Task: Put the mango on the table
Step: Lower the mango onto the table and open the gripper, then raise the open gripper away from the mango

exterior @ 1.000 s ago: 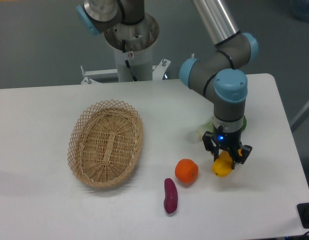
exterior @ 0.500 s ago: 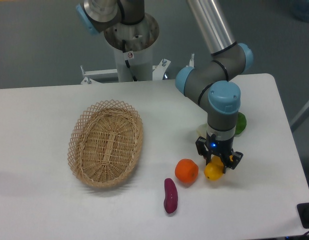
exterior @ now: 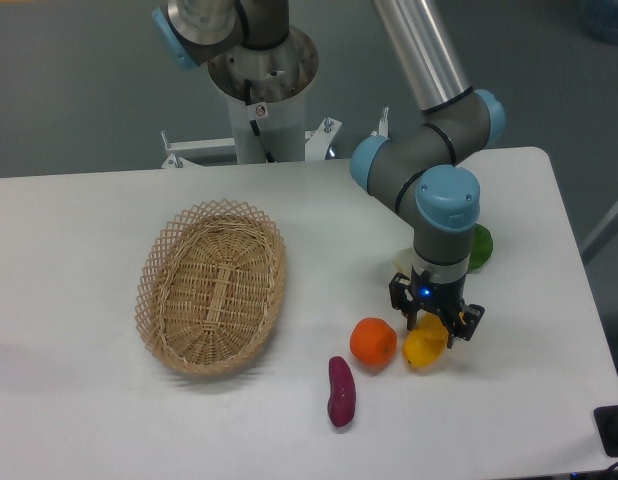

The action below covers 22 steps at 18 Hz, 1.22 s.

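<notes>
Your gripper (exterior: 434, 325) sits clamped on the mango (exterior: 423, 346), which is low over the table (exterior: 79, 400) (contact unclear) just right of the orange (exterior: 373, 342). A basket (exterior: 213, 286) lies well left.

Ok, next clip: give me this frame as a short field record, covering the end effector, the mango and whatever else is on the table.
end effector: directly over the mango, fingers straddling it; grip state unclear
mango: yellow, low at the table, just right of the orange
basket: wicker, left side, empty
purple vegetable: in front of the orange
green vegetable: mostly hidden behind the arm
</notes>
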Available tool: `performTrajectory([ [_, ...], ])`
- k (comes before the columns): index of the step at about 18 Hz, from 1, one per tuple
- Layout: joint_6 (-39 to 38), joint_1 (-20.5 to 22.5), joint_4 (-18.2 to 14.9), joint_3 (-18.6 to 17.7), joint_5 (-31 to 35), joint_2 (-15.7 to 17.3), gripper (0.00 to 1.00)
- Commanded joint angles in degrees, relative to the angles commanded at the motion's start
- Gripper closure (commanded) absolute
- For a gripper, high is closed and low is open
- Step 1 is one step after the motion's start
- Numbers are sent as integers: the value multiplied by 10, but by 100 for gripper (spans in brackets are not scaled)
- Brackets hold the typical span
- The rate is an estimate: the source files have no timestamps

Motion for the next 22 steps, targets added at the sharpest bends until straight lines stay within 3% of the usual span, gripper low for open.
performTrajectory([
  [8,2,3,-10,30,7,35,0],
  [11,17,17,-39,38,5,53,0],
  [18,174,67,-141,29,3,97,0],
  [22,206,76,-163,27,1,101,0],
])
